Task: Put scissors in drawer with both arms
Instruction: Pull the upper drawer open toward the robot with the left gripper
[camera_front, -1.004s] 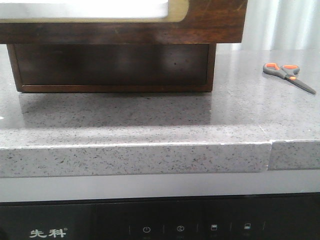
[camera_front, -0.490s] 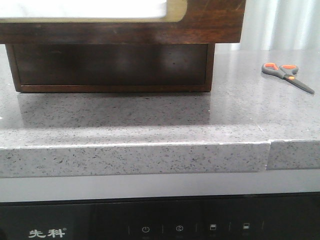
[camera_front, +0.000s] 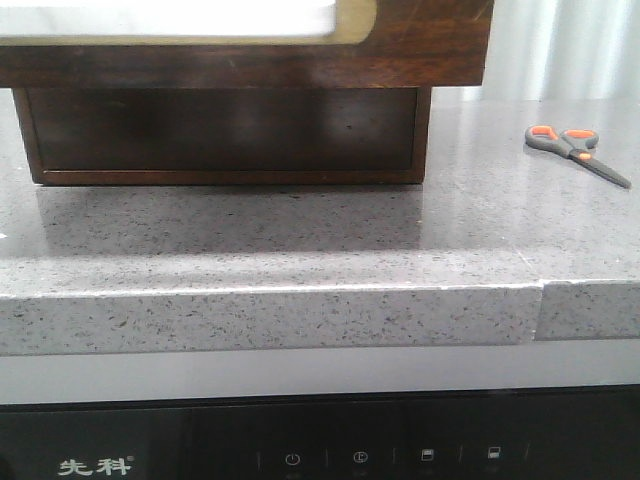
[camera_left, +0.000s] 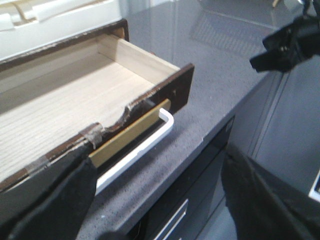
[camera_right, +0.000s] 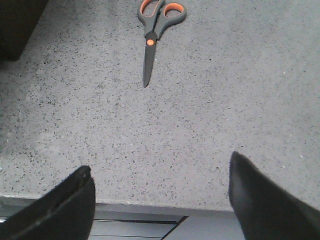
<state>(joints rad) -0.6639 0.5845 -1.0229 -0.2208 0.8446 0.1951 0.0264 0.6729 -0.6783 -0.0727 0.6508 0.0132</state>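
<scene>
**Scissors lie on the table as drawer stands open**

The scissors (camera_front: 576, 150) lie flat and closed on the speckled grey table (camera_front: 300, 240), far to the right and well apart from the drawer (camera_front: 240, 45). In the front view their orange-lined loops point left and the dark blades angle right, toward the near edge. From the right wrist, the scissors (camera_right: 156, 35) rest ahead of the right gripper (camera_right: 160, 200), whose dark fingers (camera_right: 65, 207) are spread wide with only bare table between them, touching nothing. The drawer (camera_left: 75, 100) is pulled out, its pale wood interior showing, its dark brown front chipped along the top edge and carrying a beige-and-white panel (camera_left: 135, 137). The left gripper (camera_left: 160, 200) sits just beside that front, its fingers (camera_left: 55, 200) parted, one close against the drawer front; whether it touches cannot be told. Below the table edge runs a black control panel (camera_front: 320, 455) with white symbols.
</scene>
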